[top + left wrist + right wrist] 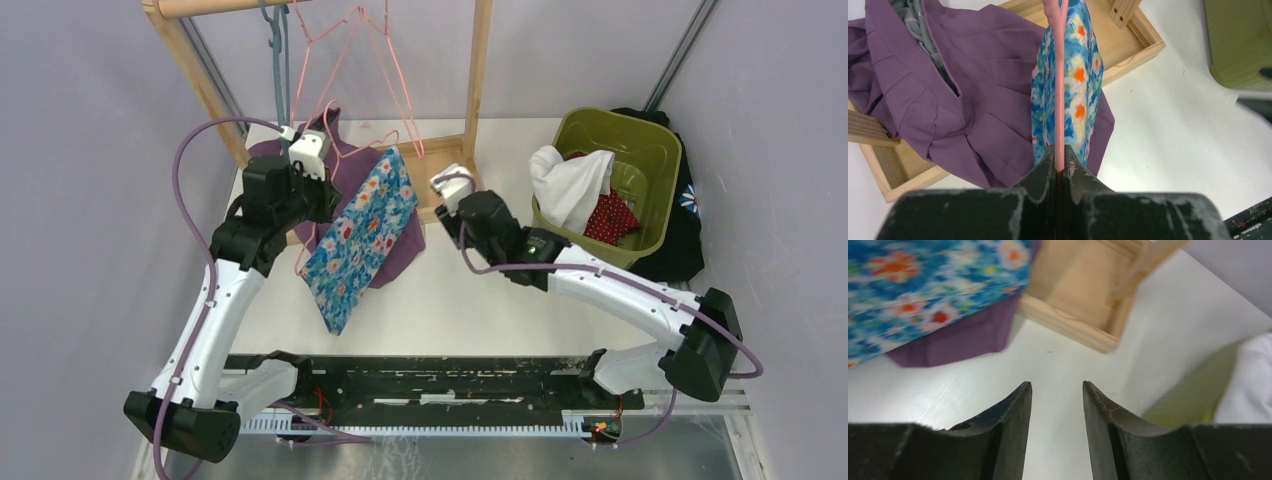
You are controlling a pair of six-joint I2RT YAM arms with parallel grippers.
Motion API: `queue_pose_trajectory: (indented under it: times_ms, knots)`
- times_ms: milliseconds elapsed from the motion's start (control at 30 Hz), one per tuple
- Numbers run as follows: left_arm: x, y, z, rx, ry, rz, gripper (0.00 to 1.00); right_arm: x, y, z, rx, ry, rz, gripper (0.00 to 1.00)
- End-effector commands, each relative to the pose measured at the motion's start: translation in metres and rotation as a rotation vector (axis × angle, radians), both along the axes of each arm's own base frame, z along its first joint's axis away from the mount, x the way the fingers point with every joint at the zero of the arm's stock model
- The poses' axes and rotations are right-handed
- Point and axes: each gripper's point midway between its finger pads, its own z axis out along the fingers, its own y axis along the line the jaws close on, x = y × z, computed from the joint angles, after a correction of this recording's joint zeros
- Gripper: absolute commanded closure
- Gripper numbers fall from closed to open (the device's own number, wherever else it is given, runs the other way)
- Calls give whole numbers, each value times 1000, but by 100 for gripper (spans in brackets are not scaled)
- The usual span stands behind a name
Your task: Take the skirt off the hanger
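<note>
Two garments are seen at the foot of the wooden rack (452, 180): a floral skirt (362, 235) in blue with orange, yellow and white flowers, and a pleated purple garment (973, 100) spread beneath it. The skirt is draped in a long, narrow fold over a pink wire hanger (1059, 100), its lower end hanging above the white table (470, 300). The hanger's wire is clamped between the closed fingers of the left gripper (1059, 152), just beside the skirt. The right gripper (1057, 405) is held over bare table near the rack's base, jaws parted, with nothing between them and nothing touched.
</note>
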Motion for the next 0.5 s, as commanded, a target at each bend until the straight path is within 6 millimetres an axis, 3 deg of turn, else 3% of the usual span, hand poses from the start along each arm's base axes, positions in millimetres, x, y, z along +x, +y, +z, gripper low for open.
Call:
queue_pose_trajectory:
  times_ms: [0, 100, 200, 467]
  knots:
    - [11, -5, 45, -96, -141, 43, 97, -39, 69, 26, 20, -81, 198, 51]
    - [15, -8, 51, -117, -150, 49, 97, -73, 121, 26, 32, -101, 321, 48]
    - [20, -13, 49, -125, -162, 58, 97, -93, 158, 28, 89, -110, 381, 48]
    - [37, -7, 26, -62, -177, 139, 97, -117, 215, 34, 159, -115, 447, 46]
